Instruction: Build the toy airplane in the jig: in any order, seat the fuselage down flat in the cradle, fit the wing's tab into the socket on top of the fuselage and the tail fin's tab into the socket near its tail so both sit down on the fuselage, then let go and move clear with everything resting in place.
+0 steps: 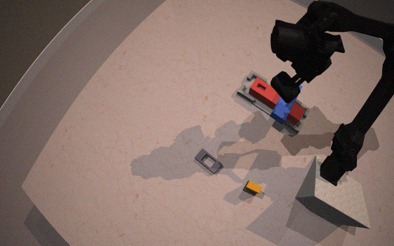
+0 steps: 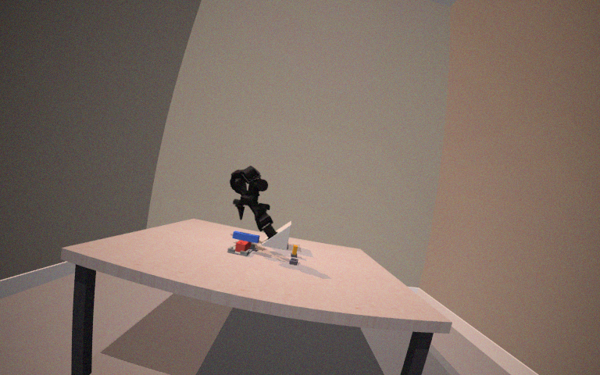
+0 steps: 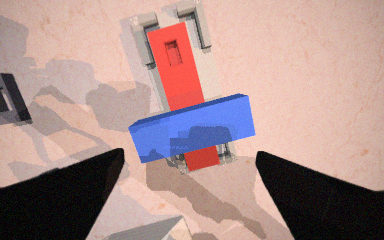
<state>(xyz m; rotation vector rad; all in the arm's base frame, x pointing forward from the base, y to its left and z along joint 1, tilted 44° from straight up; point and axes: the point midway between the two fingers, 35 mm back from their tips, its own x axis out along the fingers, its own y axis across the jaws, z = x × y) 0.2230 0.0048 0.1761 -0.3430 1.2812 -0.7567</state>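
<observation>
The red fuselage lies lengthwise in the grey cradle. The blue wing lies across the top of the fuselage. Its tab is hidden, and I cannot tell whether it sits fully down. The small tail socket is empty. The orange tail fin stands on the table, away from the cradle. My gripper is open and empty above the wing; one finger hides part of the wing in the top view.
A dark rectangular frame lies between the cradle and the tail fin. A pale wedge stands by the arm's base, right of the fin in the top view. The table carries shadows of the arm.
</observation>
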